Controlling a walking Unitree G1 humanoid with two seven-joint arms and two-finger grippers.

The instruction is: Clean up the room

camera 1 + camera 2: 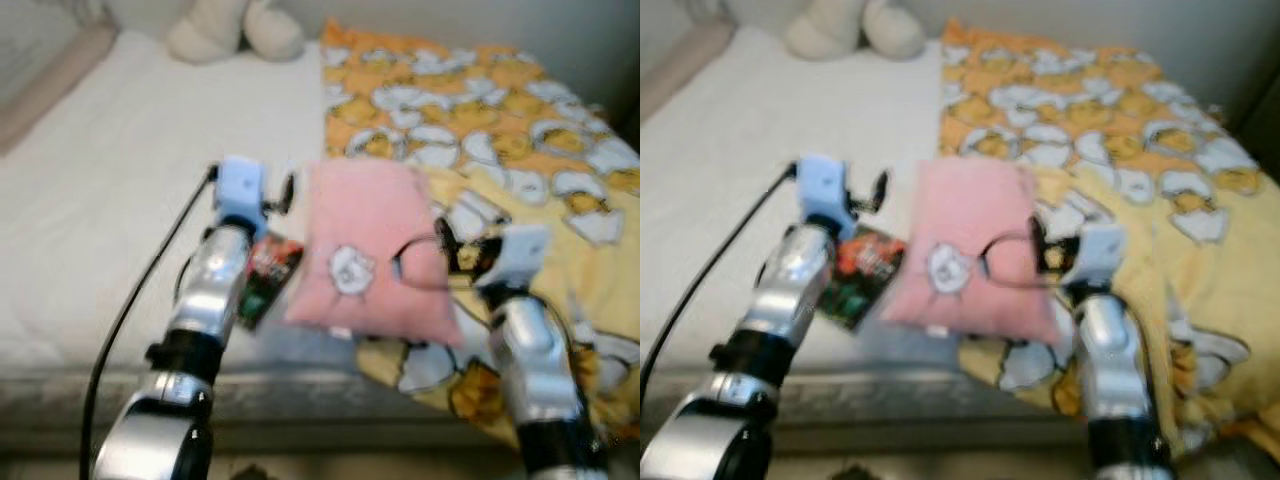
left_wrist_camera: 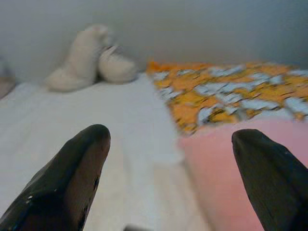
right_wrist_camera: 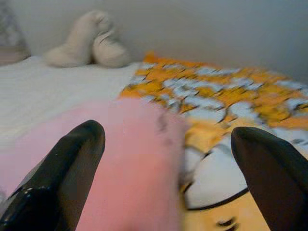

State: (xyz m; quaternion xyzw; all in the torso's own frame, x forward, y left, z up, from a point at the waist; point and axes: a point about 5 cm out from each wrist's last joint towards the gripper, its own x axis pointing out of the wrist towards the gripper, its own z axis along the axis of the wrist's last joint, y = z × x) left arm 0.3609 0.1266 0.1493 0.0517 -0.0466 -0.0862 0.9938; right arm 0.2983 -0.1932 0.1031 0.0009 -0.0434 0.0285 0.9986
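One pink pillow (image 1: 372,250) lies on the bed (image 1: 90,200) between the left gripper (image 2: 171,180) and right gripper (image 3: 168,180), both with fingers apart, beside one dark packet (image 1: 265,275), one patterned blanket (image 1: 500,130) and two plush toys (image 1: 235,28).

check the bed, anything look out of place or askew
Yes. A dark snack packet lies loose on the white sheet near the bed's front edge. Beside it, the pink pillow sits tilted, half over the yellow duck blanket, far from the headboard end.
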